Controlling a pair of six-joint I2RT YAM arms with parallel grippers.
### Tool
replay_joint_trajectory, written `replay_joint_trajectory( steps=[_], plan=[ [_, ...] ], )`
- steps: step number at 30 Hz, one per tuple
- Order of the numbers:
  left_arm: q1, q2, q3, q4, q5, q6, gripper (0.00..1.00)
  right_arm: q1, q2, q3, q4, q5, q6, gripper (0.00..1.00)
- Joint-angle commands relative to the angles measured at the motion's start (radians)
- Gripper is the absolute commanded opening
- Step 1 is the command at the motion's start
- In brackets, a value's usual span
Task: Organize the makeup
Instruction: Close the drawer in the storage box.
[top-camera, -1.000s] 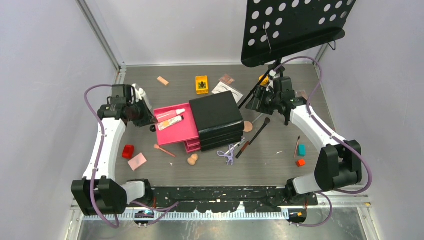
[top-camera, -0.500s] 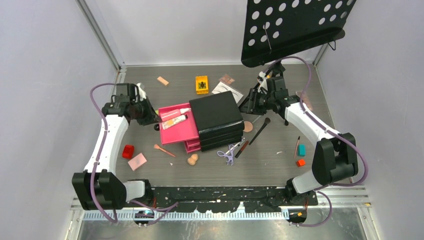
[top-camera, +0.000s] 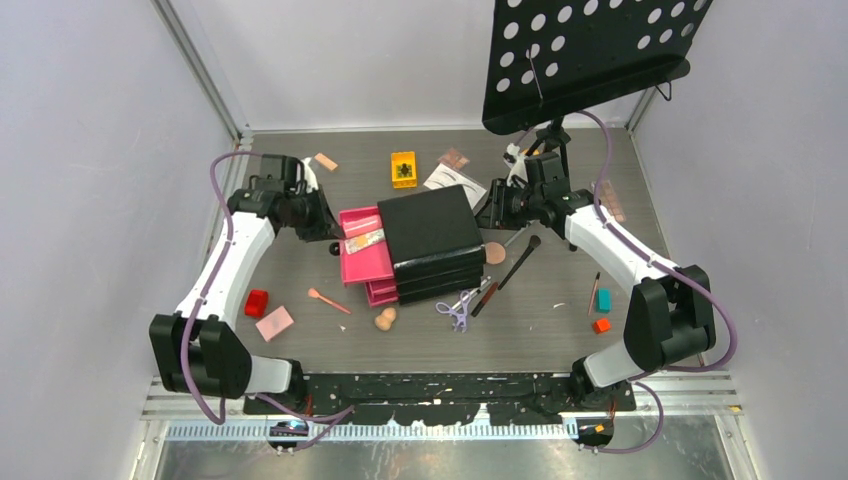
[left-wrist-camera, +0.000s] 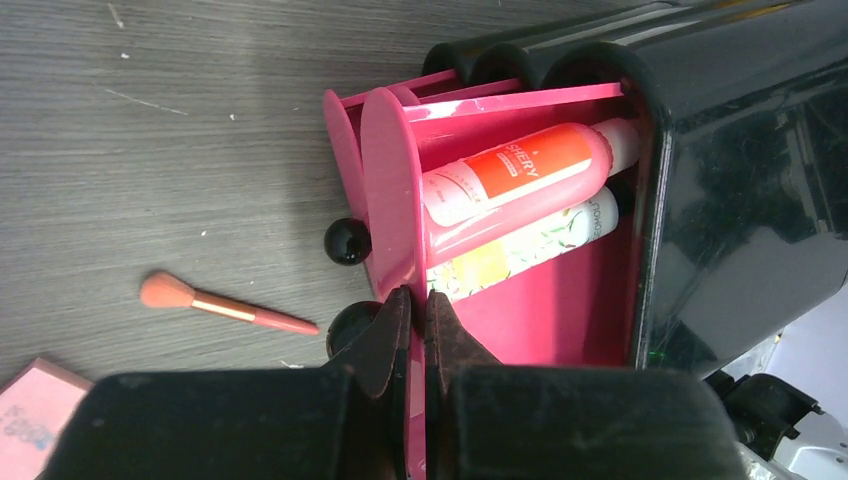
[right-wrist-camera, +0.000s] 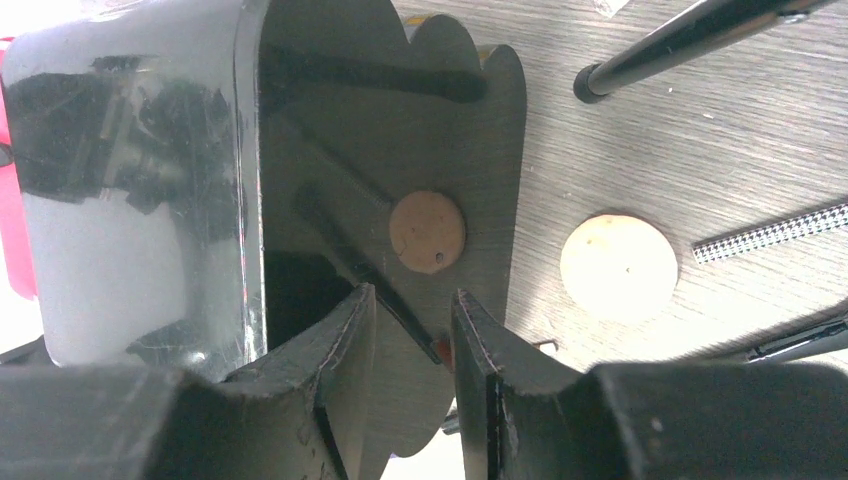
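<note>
Push the pink drawer (left-wrist-camera: 392, 200) straight into the black chest (left-wrist-camera: 740, 150) with your left gripper (left-wrist-camera: 412, 300) pinched shut, keeping the tubes (left-wrist-camera: 515, 175) at frame centre flat inside, while your narrowly parted right gripper (right-wrist-camera: 412, 295) braces the back.

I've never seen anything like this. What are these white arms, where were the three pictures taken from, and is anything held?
Two robot arms are bolted to a table, each ending in a two-finger gripper. The wide picture looks down from above; the close-ups come from wrist cameras. The left gripper is pinched shut on the front of a pink drawer holding two tubes. The right gripper, jaws apart, holds nothing at the back of the black chest. Brushes, lilac scissors and sponges lie loose around it.
</note>
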Motion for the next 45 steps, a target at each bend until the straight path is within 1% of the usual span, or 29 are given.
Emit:
replay_joint_trajectory(
  steps=[1, 10, 16, 17, 20, 21, 22, 26, 30, 32, 36, 40, 45],
  plan=[
    [-0.032, -0.001, 0.095, 0.085, 0.152, -0.017, 0.0, 0.023, -0.005, 0.032, 0.02, -0.041, -0.011, 0.39],
    [-0.122, 0.054, 0.145, 0.119, 0.217, -0.013, 0.0, 0.023, 0.008, 0.05, 0.01, -0.04, -0.023, 0.39],
    [-0.154, 0.1, 0.194, 0.142, 0.291, 0.001, 0.01, 0.026, 0.011, 0.056, -0.001, -0.035, -0.026, 0.38],
    [-0.158, 0.109, 0.202, 0.145, 0.301, 0.004, 0.03, 0.027, 0.012, 0.056, -0.004, -0.036, -0.027, 0.38],
    [-0.167, 0.118, 0.216, 0.145, 0.314, 0.013, 0.19, 0.028, 0.016, 0.06, -0.007, -0.035, -0.028, 0.38],
    [-0.168, 0.116, 0.219, 0.141, 0.309, 0.015, 0.23, 0.028, 0.018, 0.061, -0.008, -0.034, -0.029, 0.38],
    [-0.168, 0.113, 0.222, 0.134, 0.299, 0.017, 0.26, 0.029, 0.019, 0.062, -0.009, -0.033, -0.028, 0.38],
    [-0.167, 0.09, 0.234, 0.105, 0.25, 0.025, 0.32, 0.03, 0.025, 0.069, -0.012, -0.03, -0.03, 0.38],
    [-0.156, 0.076, 0.261, 0.076, 0.196, 0.017, 0.34, 0.029, 0.028, 0.07, -0.015, -0.025, -0.029, 0.38],
    [-0.136, 0.072, 0.263, 0.06, 0.173, -0.002, 0.34, 0.03, 0.028, 0.072, -0.017, -0.024, -0.031, 0.38],
    [-0.073, 0.064, 0.239, 0.03, 0.159, -0.029, 0.24, 0.03, 0.027, 0.071, -0.02, -0.021, -0.035, 0.38],
    [-0.056, 0.069, 0.233, -0.042, 0.102, 0.013, 0.17, 0.029, 0.023, 0.068, -0.023, -0.016, -0.037, 0.38],
    [-0.057, 0.104, 0.242, -0.154, 0.082, 0.088, 0.07, 0.029, 0.021, 0.066, -0.023, -0.016, -0.036, 0.38]
  ],
)
